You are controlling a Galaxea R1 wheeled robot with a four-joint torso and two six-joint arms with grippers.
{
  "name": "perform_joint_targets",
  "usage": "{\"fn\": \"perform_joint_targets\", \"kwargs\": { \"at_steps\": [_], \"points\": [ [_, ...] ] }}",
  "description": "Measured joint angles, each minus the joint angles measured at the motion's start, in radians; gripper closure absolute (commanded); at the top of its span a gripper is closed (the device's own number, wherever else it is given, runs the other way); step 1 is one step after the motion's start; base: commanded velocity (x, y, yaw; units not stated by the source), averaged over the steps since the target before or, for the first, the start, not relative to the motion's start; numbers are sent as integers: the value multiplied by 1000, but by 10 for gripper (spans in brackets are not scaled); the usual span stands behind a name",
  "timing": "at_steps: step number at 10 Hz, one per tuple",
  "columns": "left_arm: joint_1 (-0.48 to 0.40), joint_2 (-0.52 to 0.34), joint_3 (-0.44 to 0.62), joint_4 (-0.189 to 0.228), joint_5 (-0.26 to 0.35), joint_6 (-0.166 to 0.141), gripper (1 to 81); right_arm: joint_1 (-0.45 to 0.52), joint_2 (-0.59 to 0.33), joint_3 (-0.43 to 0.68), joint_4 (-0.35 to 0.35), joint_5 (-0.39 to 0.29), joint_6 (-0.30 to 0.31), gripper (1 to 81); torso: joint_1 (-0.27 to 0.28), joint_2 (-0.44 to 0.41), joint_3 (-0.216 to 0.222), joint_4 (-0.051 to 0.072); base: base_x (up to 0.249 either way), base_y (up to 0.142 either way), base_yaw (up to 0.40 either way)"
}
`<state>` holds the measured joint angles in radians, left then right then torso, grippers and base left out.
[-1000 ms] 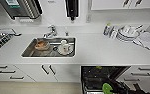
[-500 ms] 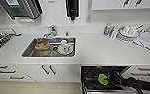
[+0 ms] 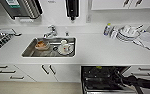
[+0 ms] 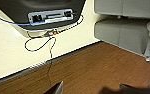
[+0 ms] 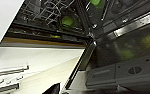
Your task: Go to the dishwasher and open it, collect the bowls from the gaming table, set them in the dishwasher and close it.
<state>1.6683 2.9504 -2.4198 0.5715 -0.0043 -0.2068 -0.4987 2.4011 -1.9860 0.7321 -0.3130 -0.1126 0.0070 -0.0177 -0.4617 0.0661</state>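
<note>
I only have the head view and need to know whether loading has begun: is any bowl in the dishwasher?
Observer: Yes. In the right wrist view, a yellow-green bowl sits in the wire rack of the open dishwasher.
Operator: And what is the left wrist camera facing?
Observer: A brown wood floor, with a grey sofa beyond it.
</note>
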Motion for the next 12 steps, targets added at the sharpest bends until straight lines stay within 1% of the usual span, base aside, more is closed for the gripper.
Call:
{"fn": "perform_joint_targets", "kwargs": {
  "at_steps": [1,3,4,5,7,8,9,10,11,12],
  "points": [
    [4,11,-34,-28,-24,-25,10,0,-54,27,-1,-35,2,10,0,0,0,0,0,0,0],
    [-16,38,-140,-127,-65,-58,10,-36,-168,68,-2,-85,2,10,0,0,0,0,0,0,0],
    [-36,60,-191,-161,-77,-67,10,-84,-203,93,-3,-107,2,10,0,0,0,0,0,0,0],
    [-56,89,-228,-192,-88,-82,10,-156,-230,131,-3,-127,2,10,0,0,0,0,0,0,0],
    [-82,117,-246,-229,-107,-89,10,-271,-289,177,-3,-133,1,10,0,0,0,0,0,0,0],
    [-85,116,-246,-239,-112,-95,10,-330,-315,181,-3,-128,-3,10,0,0,0,0,0,0,0],
    [-85,110,-248,-257,-112,-97,10,-386,-321,186,-3,-121,-10,10,0,-1,0,0,0,0,0],
    [-85,106,-250,-267,-111,-97,10,-437,-318,197,-1,-113,-14,10,5,-10,0,0,0,0,0],
    [-85,99,-251,-279,-111,-97,10,-483,-315,203,0,-96,-18,10,19,-32,0,0,0,0,0],
    [-87,91,-251,-300,-112,-97,10,-521,-312,203,0,-70,-18,10,40,-66,0,0,0,0,0]
  ]
}}
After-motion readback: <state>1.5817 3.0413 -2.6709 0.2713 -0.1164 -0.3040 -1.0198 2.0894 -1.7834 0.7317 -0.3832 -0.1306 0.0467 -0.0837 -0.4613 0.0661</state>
